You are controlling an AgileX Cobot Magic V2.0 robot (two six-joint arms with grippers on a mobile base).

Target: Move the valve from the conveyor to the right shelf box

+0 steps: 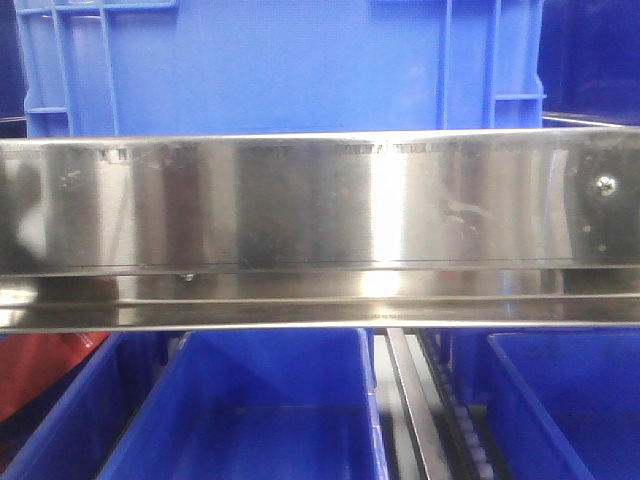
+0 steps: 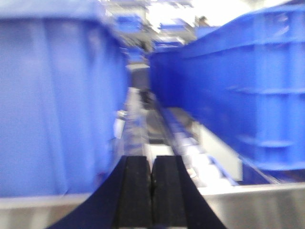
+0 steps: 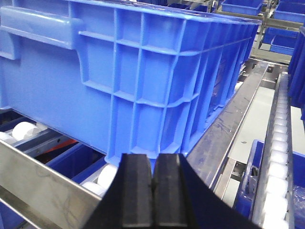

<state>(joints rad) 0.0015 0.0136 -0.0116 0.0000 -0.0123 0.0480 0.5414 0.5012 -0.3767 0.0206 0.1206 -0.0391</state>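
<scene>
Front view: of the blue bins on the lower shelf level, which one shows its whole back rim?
The middle bin, directly under the steel rail. Its back rim is uncut, while the left bin and right bin are cropped by the picture edges.

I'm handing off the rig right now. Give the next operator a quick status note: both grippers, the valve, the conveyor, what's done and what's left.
Left gripper: jaws shut, nothing between them, pointing down a gap between blue crates.
Right gripper: jaws shut, empty, facing a blue ribbed crate on white rollers.
Valve and conveyor: not visible in any view.
Front camera shows the steel shelf rail and blue bins.
Done: no sign of a pick.
Left: find the valve, grasp it, place it in the right shelf box.
</scene>
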